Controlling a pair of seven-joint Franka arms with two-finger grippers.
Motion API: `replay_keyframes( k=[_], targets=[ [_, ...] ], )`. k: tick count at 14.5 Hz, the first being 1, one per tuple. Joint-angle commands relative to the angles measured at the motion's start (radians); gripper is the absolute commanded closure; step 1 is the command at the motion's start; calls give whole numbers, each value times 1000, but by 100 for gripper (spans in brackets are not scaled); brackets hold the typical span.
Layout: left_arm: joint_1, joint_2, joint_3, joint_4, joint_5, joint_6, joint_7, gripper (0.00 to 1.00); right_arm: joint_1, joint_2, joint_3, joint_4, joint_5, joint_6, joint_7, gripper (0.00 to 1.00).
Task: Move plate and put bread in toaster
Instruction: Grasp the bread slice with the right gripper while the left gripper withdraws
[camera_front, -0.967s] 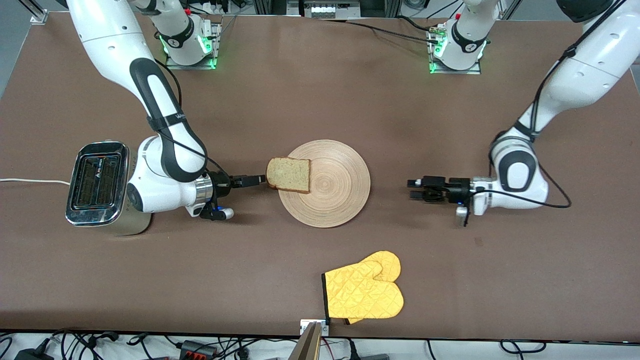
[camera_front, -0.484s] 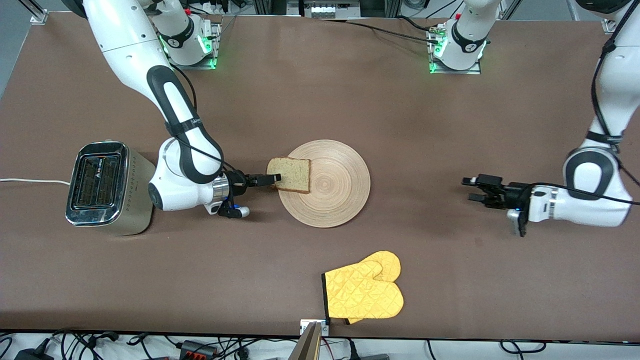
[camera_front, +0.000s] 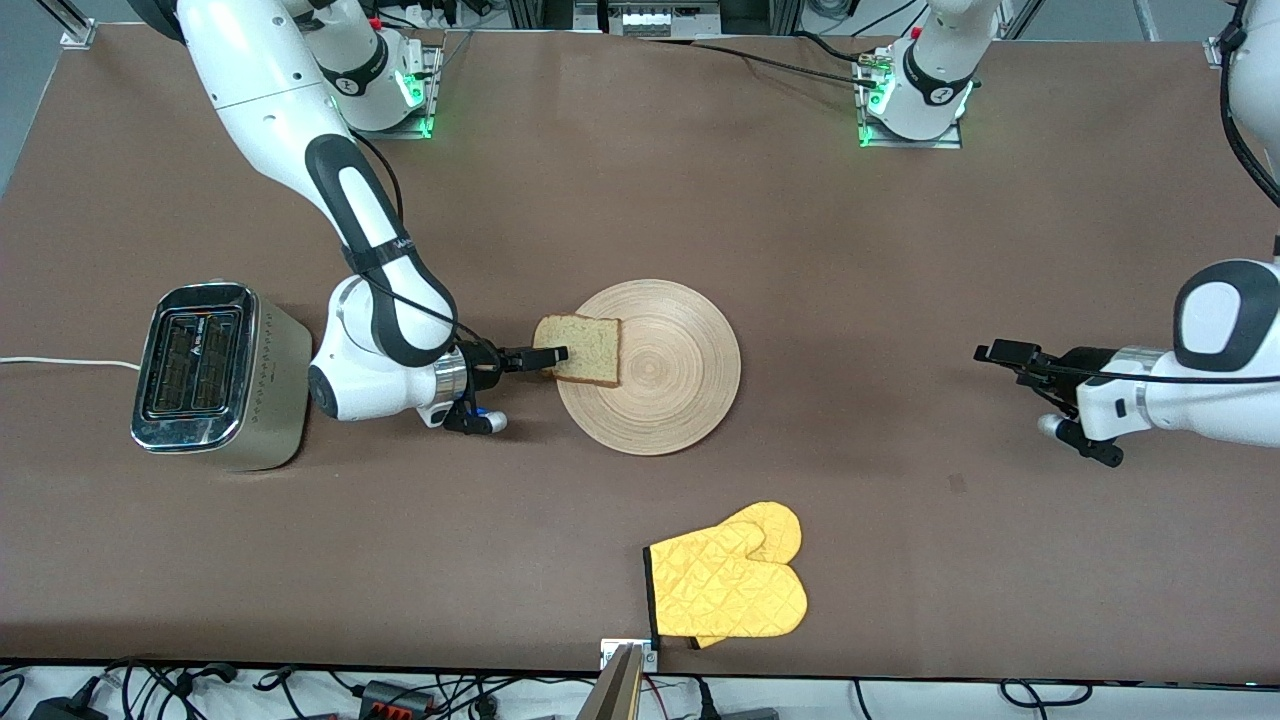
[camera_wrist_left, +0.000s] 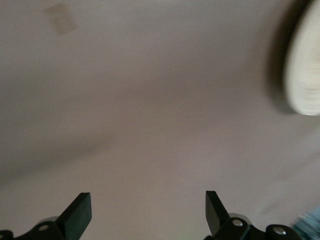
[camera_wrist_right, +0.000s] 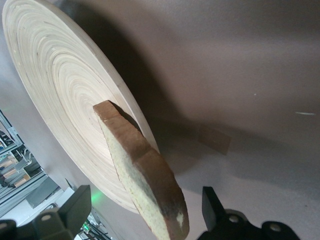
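The bread (camera_front: 582, 349) lies on the plate (camera_front: 670, 385), on the rim toward the right arm's end and overhanging it. My right gripper (camera_front: 553, 356) is low at the bread's overhanging edge. In the right wrist view its open fingers (camera_wrist_right: 80, 204) stand on either side of the bread's crust (camera_wrist_right: 150, 185), with gaps showing, in front of the plate (camera_wrist_right: 55, 75). The toaster (camera_front: 205, 375) stands at the right arm's end, both slots empty. My left gripper (camera_front: 1005, 362) is open and empty over bare table toward the left arm's end; its view shows open fingertips (camera_wrist_left: 80, 212) and a blurred plate rim (camera_wrist_left: 305, 75).
A yellow quilted oven mitt (camera_front: 728, 585) lies near the table's front edge, nearer to the front camera than the plate. The toaster's white cord (camera_front: 60, 362) runs off the right arm's end of the table.
My right gripper has moved only a little and is still at the bread's edge. My left arm has drawn back toward its own end of the table.
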Motion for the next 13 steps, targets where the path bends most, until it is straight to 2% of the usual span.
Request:
replay_keyframes(
  k=[1,3,5,6,8,11,13],
  targets=[
    [-37,-32,7,-14,127,-13,-133,0,9,6,-4,-7,27,5,-24,32],
    [-66,-28,9,-16,225,-7,-207,0,8,7,-5,-7,27,2,-24,60],
    [-109,-26,9,-16,302,-4,-304,0,9,7,-5,-7,27,3,-21,84],
    [-131,-26,9,-14,321,-4,-340,0,11,7,-5,-5,27,11,-12,91],
    [-166,-29,7,-11,331,-8,-408,0,16,-1,-7,4,21,12,-7,100],
    [-172,-69,-13,-8,330,-15,-413,0,14,-30,-15,33,-6,3,60,100],
    [-171,-107,-16,27,330,-13,-402,0,14,-88,-18,54,-96,0,147,100]
  ],
)
